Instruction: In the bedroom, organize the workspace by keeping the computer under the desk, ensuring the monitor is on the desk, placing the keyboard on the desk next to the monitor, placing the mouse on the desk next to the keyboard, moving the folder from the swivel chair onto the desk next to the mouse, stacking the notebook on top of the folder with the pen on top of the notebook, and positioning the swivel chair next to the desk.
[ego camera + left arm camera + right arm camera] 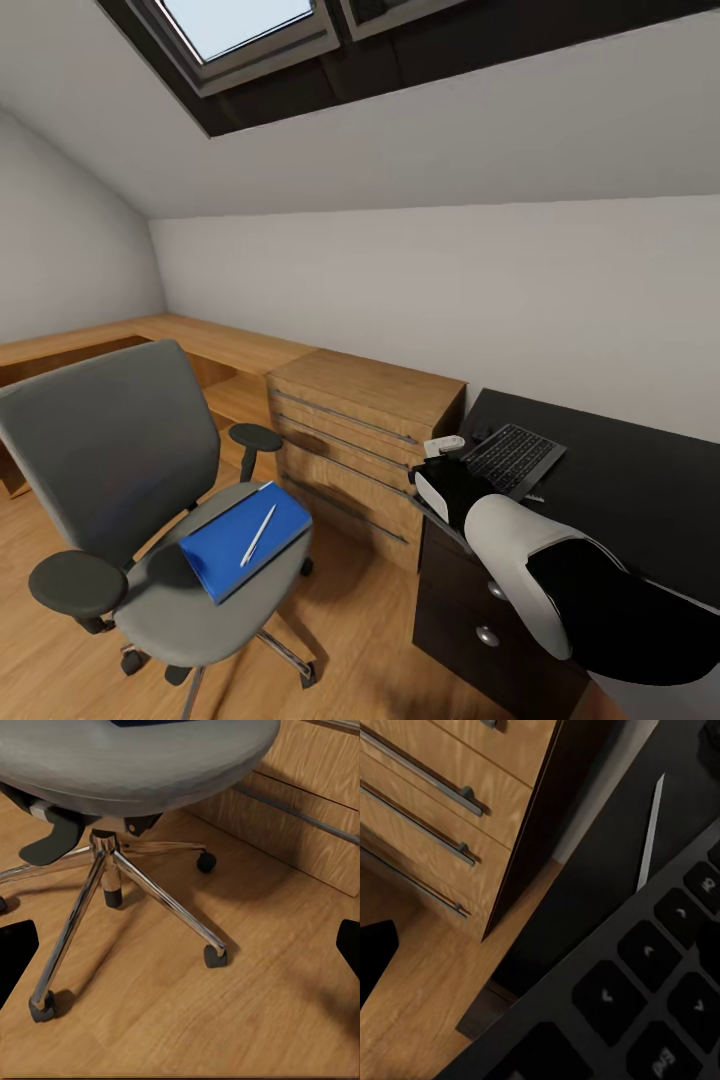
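The grey swivel chair [130, 470] stands on the wood floor at the left. On its seat lies the blue folder [245, 540], and the slim white pen [258, 535] rests on top of it. At the right, the black keyboard [512, 458] sits on the black desk [620, 470], near the desk's left end. My right gripper [442, 462] is at the keyboard's near-left corner. Its fingertips stand wide, so it is open, and one shows dark against the keys. My left gripper [180, 952] hangs open over the floor beside the chair's chrome base [112, 885]. The dark mouse is on the desk beyond the keyboard's left end. The notebook, monitor and computer are out of view.
A light-wood chest of drawers [360, 440] with bar handles stands between chair and desk, a little apart from the desk's end. A wooden counter [200, 345] runs along the far wall. The desk's dark drawer unit [480, 610] has round silver knobs. Sloped ceiling and skylight [240, 25] overhead.
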### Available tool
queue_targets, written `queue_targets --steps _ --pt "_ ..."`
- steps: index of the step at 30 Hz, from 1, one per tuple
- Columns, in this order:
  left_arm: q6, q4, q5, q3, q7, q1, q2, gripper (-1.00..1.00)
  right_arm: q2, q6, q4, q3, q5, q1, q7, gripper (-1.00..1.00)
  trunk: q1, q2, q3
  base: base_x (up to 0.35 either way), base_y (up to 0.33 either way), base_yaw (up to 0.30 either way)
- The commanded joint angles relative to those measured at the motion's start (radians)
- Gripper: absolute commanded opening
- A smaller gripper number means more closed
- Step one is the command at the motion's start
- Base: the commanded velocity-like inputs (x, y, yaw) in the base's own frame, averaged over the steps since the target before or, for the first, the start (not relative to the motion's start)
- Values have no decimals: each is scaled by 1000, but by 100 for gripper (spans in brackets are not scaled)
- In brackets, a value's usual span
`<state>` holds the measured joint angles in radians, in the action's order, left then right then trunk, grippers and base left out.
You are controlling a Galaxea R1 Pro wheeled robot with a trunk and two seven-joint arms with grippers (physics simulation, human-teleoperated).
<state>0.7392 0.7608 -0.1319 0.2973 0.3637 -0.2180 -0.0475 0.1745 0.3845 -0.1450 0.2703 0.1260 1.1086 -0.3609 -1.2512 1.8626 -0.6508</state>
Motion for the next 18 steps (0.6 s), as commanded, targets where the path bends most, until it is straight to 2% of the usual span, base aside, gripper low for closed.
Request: queue_targets --steps 1,13,18 --pt "3 0 -8 5 3 0 1 100 0 5 -1 9 11 0 -6 100 0 0 -1 0 0 0" --pt "3 -4 -9 5 4 0 0 100 0 -3 -8 8 12 0 -5 100 0 0 -1 0 0 0" --pt "5 -4 -8 4 5 0 1 100 -1 -14 -75 2 22 0 -3 100 0 0 -1 0 0 0"
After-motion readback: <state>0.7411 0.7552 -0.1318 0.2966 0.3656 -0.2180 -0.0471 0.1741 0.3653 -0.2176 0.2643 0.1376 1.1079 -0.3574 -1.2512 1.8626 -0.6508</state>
